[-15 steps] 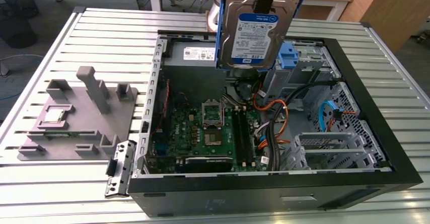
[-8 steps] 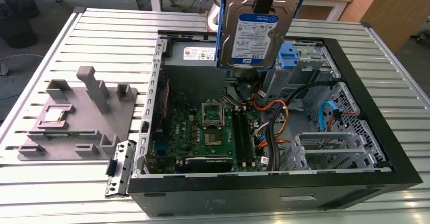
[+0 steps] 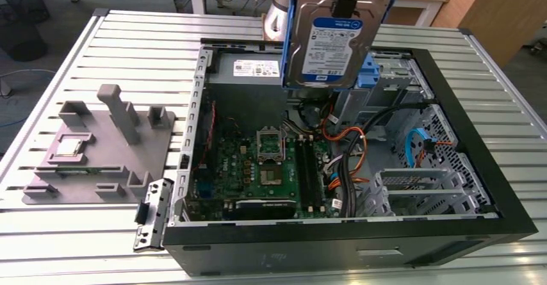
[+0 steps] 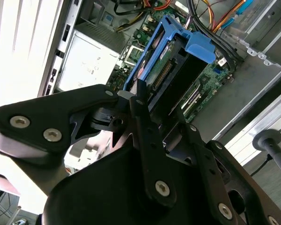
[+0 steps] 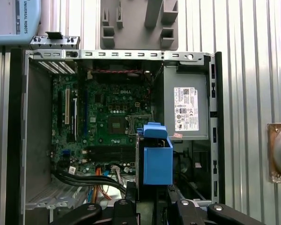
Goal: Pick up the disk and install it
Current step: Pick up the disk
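The disk [image 3: 329,41], a silver drive with a white-and-blue label in a blue carrier frame, hangs upright above the far side of the open computer case [image 3: 478,189]. My gripper [image 3: 349,3] is shut on it from above, one black finger lying across its labelled face. In the second wrist view the black fingers [image 4: 143,110] clamp the disk [image 4: 171,56] edge-on over the motherboard. The first wrist view looks straight down on the carrier's blue end [image 5: 158,164], just past my gripper [image 5: 152,204], beside the power-supply box.
Inside the case lie the green motherboard [image 3: 256,170], orange and black cables [image 3: 359,138], a grey power-supply box [image 3: 248,70] and metal drive bays [image 3: 401,73]. A grey fixture plate [image 3: 111,163] with a small chip [image 3: 68,145] sits on the slatted table at the exterior view's left.
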Robot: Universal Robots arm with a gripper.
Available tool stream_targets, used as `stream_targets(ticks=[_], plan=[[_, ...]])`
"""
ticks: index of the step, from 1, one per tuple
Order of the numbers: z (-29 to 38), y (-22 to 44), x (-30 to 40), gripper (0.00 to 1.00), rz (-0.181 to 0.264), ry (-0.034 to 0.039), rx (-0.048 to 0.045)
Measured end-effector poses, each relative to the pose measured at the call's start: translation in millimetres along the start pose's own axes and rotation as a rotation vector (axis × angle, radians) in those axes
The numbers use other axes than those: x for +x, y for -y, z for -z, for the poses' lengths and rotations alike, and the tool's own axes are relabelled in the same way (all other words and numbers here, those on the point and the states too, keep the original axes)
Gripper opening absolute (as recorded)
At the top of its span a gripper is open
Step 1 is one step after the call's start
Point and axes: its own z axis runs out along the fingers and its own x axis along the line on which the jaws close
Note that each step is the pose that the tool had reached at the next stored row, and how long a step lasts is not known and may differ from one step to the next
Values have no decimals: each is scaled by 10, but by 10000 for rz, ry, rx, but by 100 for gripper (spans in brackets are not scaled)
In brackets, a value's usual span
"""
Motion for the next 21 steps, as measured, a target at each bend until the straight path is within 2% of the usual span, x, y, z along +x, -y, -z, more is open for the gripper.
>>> stream_targets(ticks=[6,9,21], plan=[[6,153,-5,35,0,0,0],[7,194,25,35,0,1,0],[14,250,316,35,-8,2,1]])
